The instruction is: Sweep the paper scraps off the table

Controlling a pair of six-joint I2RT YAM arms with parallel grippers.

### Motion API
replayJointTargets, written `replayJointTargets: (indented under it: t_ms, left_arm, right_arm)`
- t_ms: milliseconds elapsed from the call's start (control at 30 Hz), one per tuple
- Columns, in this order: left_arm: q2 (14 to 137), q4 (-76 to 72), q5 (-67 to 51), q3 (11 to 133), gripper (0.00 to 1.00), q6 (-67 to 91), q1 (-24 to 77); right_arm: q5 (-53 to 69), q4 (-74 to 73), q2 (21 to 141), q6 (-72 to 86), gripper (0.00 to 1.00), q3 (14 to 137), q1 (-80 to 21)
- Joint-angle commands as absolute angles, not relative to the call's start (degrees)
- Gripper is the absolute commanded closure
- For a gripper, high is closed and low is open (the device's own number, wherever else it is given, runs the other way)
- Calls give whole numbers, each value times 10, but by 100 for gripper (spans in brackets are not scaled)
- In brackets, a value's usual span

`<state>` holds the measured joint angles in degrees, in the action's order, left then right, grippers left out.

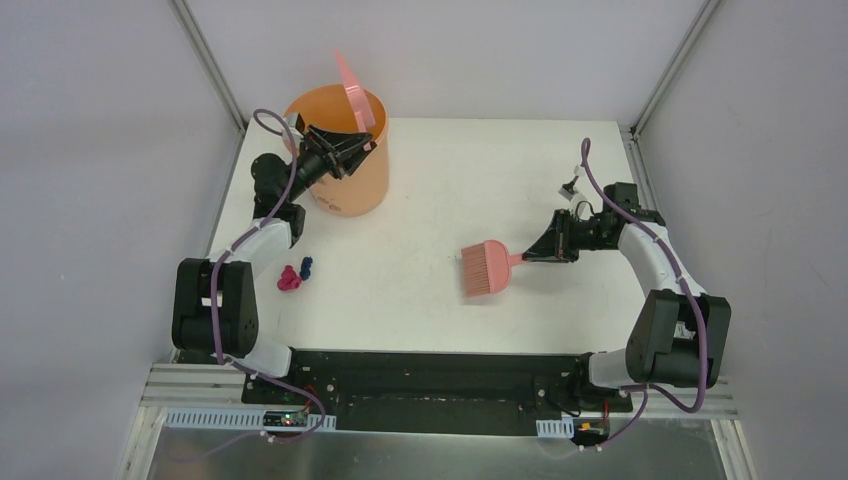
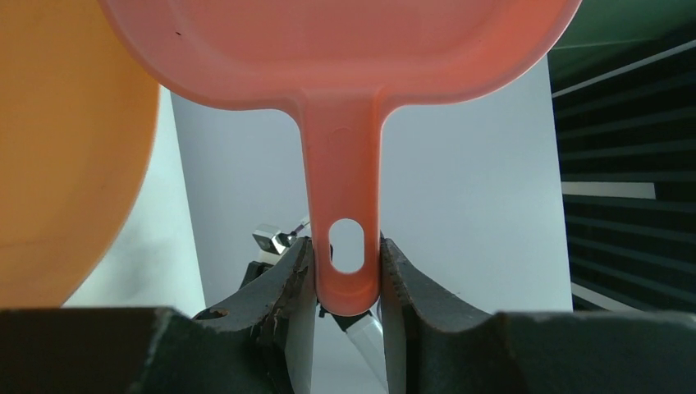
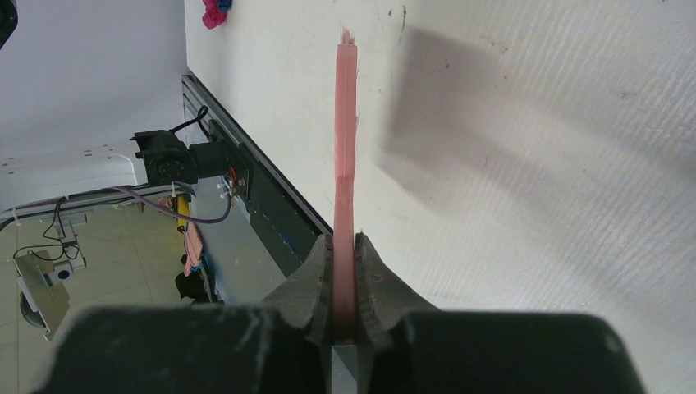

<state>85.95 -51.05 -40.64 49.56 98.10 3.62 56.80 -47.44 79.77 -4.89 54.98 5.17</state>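
Observation:
Two paper scraps lie together on the white table (image 1: 450, 190) at the left: a magenta wad (image 1: 289, 279) and a dark blue one (image 1: 306, 266); they also show in the right wrist view (image 3: 215, 11). My left gripper (image 1: 352, 146) is shut on the handle of the pink dustpan (image 2: 345, 205), holding it tipped up over the orange bucket (image 1: 338, 155). My right gripper (image 1: 533, 256) is shut on the handle of the pink hand brush (image 1: 486, 268), held just above the table's middle, edge-on in the right wrist view (image 3: 345, 164).
The orange bucket stands at the table's back left corner and fills the left of the left wrist view (image 2: 66, 164). A black rail (image 1: 430, 365) runs along the front edge. Grey walls close in the sides and back.

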Motion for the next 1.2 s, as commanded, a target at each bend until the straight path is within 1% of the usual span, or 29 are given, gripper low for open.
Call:
replayJointTargets:
  t_ms: [0,400,533,567,600,700,800,867,967,1033,1133,1167]
  left_arm:
    - [834,-550,-418,514,100,968,28]
    - [809,-506,-447,531,100,924,16]
    - [778,-446,-465,542,100,874,16]
    - [765,-407,-475,550,100,847,16]
    - [748,-329,-483,566,100,798,16]
    - [686,-140,-463,598,100,660,16]
    - [623,59,-397,644,100,504,17]
    - [585,160,-333,666,100,427,17]
    - [545,246,-243,668,100,362,25]
    - [519,278,-190,650,100,353,31]
    - [465,309,-147,608,100,363,42]
    - [446,322,-131,598,100,363,46]
  right_arm:
    - [577,-467,782,-64,100,568,55]
    - [576,-467,782,-64,100,568,55]
    - [575,-467,781,-64,100,568,55]
    - [575,-468,781,-64,100,569,55]
    - [576,-468,780,-65,100,569,55]
    - [582,-466,770,-63,100,564,55]
    - [584,-461,763,-60,100,561,55]
    - [585,-461,763,-59,100,561,55]
    - [585,-459,765,-57,100,562,53]
    - [570,-454,765,-50,100,562,45]
    - [538,-460,757,-49,100,574,5]
    - [526,-465,753,-53,100,583,-25]
